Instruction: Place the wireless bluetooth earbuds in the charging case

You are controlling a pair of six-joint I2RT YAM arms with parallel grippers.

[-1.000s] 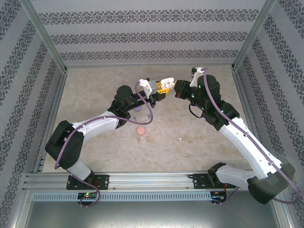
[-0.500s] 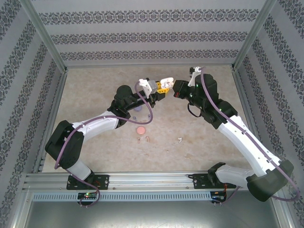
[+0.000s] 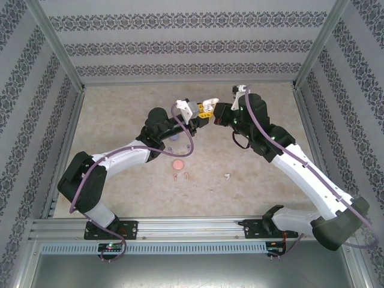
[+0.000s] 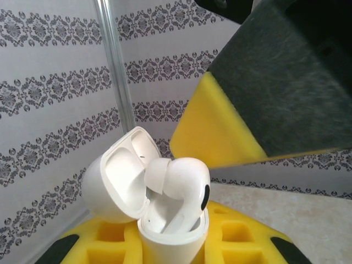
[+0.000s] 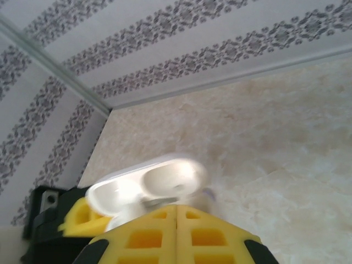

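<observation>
**Earbud Proud of the Case, Right Tool Just Above**

Two loose earbuds (image 3: 174, 176) are seen lying on the desk (image 3: 120, 108), on its near side and slightly left of centre. Farther off and raised above the desk, the left tool (image 3: 205, 111) is clenched on the base of the white charging case (image 4: 113, 181), whose lid stands open. A white earbud (image 4: 179, 184) is lodged in the case body, stem down and roughly upright, with its head proud of the rim. Just above and to the right of that head, the right tool (image 5: 176, 217) is clenched with nothing gripped. The right arm is therefore judged to be the nearer free one. Seating the earbud would seem to call for a press down along the stem's axis. A third loose earbud (image 3: 227, 176) lies on the near side, to the right.
</observation>
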